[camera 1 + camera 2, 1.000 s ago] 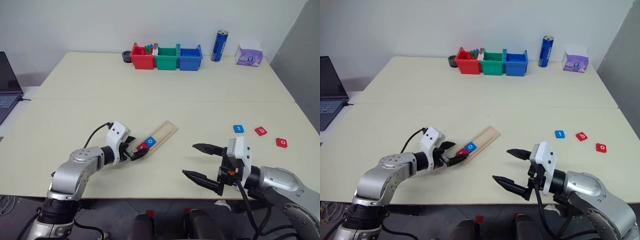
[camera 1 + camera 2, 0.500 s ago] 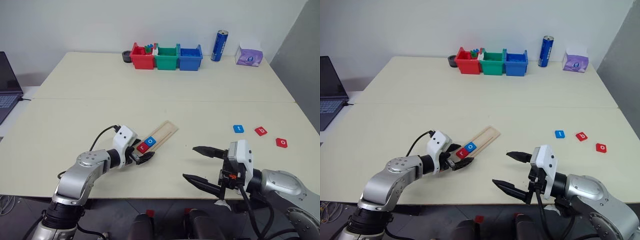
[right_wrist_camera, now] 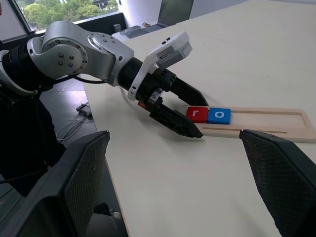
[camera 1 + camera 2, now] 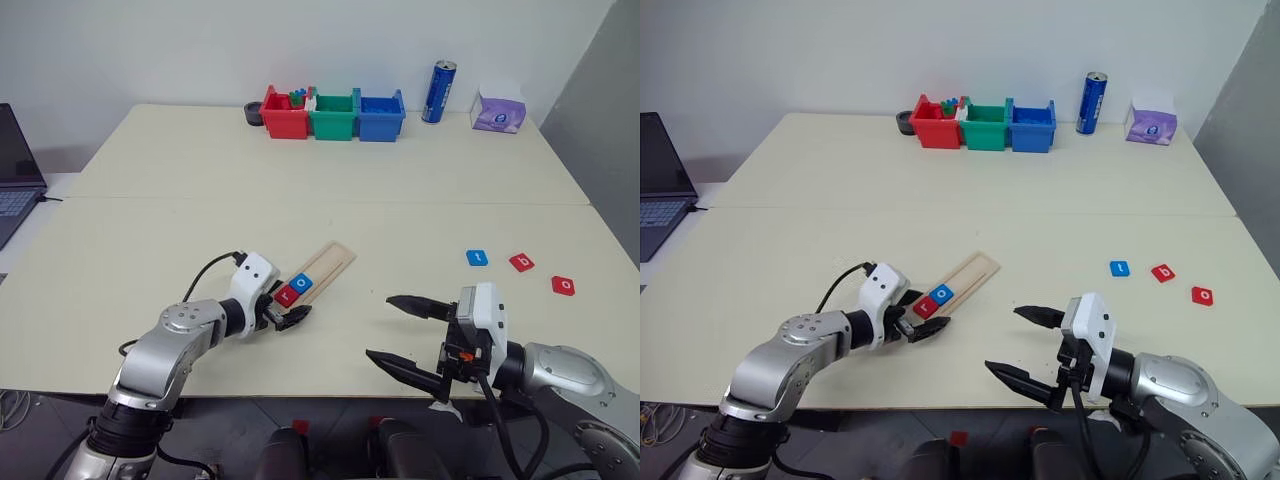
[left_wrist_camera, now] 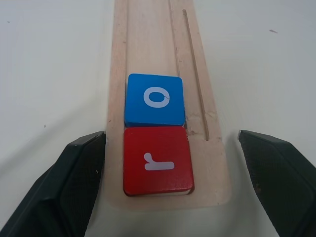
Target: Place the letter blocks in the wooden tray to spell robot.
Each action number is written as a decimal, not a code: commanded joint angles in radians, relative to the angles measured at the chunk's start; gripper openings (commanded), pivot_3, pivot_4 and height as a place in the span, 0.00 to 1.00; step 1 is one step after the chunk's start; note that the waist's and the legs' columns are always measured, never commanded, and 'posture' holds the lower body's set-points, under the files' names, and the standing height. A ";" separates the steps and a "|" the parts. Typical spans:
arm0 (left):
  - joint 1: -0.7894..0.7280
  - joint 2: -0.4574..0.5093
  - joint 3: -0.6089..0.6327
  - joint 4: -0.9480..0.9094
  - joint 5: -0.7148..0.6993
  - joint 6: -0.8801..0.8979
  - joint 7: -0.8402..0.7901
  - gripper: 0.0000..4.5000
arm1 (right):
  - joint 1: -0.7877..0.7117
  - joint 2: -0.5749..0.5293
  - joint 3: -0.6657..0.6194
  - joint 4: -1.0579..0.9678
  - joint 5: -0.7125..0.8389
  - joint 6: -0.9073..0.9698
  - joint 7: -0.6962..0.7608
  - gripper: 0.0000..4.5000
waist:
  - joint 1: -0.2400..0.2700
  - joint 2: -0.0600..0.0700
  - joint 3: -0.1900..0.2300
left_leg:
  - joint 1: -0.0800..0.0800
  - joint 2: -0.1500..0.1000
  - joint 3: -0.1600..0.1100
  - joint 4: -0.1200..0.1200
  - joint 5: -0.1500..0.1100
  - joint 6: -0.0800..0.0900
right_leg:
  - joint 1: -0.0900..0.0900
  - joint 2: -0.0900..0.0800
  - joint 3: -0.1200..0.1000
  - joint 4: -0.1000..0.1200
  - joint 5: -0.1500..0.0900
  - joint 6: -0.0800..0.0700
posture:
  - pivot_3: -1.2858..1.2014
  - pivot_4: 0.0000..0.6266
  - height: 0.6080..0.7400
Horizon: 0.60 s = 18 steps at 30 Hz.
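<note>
Two cream tabletops [image 4: 330, 160] meeting at a seam, backing onto a white wall. Lying mid-frame: wooden tray [image 4: 335, 258], red r block [image 4: 287, 294] and blue o block [image 4: 303, 282] sitting at its near end. Straddling that end, released: left gripper [image 4: 283, 311]. Hovering lower right, spread wide, empty: right gripper [image 4: 402, 334]. Resting at right: blue t block [image 4: 477, 258], red b block [image 4: 521, 262], red o block [image 4: 563, 285]. Lining the far edge: bins [image 4: 333, 115], can [image 4: 439, 91], tissue pack [image 4: 498, 112].

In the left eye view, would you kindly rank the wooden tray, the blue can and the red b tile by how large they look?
1. wooden tray, largest.
2. blue can; farther away, so unsure.
3. red b tile, smallest.
</note>
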 commanded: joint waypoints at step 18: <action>-0.042 0.032 -0.004 0.063 0.013 0.070 0.001 0.75 | -0.005 0.001 -0.003 -0.053 0.034 -0.008 -0.028 1.00 | 0.000 0.001 0.000 | 0.001 0.000 0.000 0.000 0.000 0.000 | 0.000 0.000 0.000 0.001 0.000 0.000 | 0.52 0.24 1.00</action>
